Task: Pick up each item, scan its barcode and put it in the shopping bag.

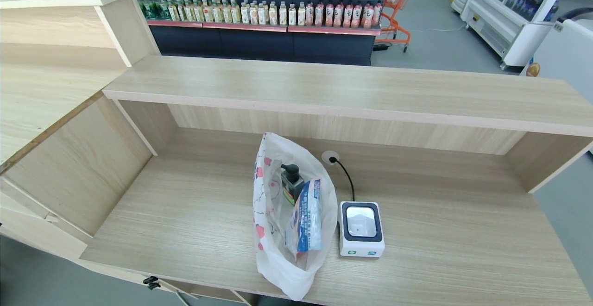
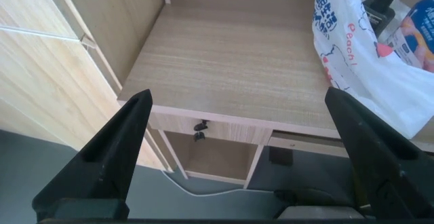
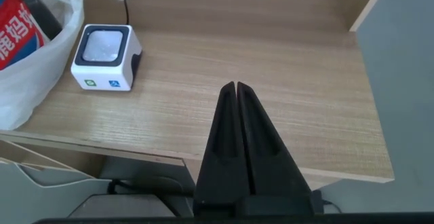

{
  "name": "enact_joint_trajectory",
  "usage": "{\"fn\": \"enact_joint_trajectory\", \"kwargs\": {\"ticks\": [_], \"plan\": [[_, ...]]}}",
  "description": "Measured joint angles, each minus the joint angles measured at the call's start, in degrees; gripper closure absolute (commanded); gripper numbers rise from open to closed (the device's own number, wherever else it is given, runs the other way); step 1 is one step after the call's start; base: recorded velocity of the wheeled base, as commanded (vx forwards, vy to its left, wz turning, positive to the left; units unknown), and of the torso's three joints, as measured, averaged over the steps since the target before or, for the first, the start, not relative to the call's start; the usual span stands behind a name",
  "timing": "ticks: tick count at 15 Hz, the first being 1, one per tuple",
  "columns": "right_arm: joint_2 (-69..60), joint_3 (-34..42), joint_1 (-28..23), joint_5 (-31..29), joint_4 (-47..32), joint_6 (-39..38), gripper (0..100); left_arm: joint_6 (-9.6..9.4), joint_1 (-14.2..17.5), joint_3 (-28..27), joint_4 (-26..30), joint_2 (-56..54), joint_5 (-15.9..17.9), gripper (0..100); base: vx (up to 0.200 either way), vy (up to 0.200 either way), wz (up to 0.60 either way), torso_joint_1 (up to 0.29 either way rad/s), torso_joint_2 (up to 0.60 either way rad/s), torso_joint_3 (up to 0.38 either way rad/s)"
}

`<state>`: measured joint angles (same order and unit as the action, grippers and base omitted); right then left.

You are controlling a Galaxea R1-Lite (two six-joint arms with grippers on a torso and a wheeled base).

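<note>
A white plastic shopping bag (image 1: 278,250) with red print stands open on the wooden counter (image 1: 185,222). Inside it are a dark pump bottle (image 1: 292,181) and a blue and white packet (image 1: 308,218). Right beside the bag sits a white barcode scanner (image 1: 361,228) with a dark window, its black cable running to a hole at the back. My left gripper (image 2: 237,115) hangs open off the counter's front edge, left of the shopping bag (image 2: 359,68). My right gripper (image 3: 235,88) is shut with nothing in it, above the counter's front right part, right of the scanner (image 3: 106,47).
A raised wooden ledge (image 1: 352,88) runs along the back of the counter and a side panel (image 1: 78,171) walls its left. Under the front edge is a cabinet with a small black latch (image 2: 199,126). Store shelves of bottles (image 1: 259,12) stand far behind.
</note>
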<state>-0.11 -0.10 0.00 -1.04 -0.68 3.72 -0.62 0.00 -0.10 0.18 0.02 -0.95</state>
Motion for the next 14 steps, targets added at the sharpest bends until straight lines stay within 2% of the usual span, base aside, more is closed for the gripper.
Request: {"fn": "enact_joint_trajectory", "kwargs": {"ticks": [1, 4, 14], "plan": [[0.0, 0.0, 0.0, 0.0, 0.0, 0.0, 100, 0.02, 0.0, 0.0, 0.0, 0.0, 0.0, 0, 0.000, 0.000, 0.60, -0.002, 0.00, 0.002], [0.0, 0.0, 0.0, 0.0, 0.0, 0.0, 100, 0.00, 0.0, 0.0, 0.0, 0.0, 0.0, 0, 0.000, 0.000, -0.60, 0.002, 0.00, 0.002], [0.0, 0.0, 0.0, 0.0, 0.0, -0.1, 100, 0.02, 0.0, 0.0, 0.0, 0.0, 0.0, 0, 0.000, 0.000, 0.00, 0.000, 0.00, 0.000]]}}
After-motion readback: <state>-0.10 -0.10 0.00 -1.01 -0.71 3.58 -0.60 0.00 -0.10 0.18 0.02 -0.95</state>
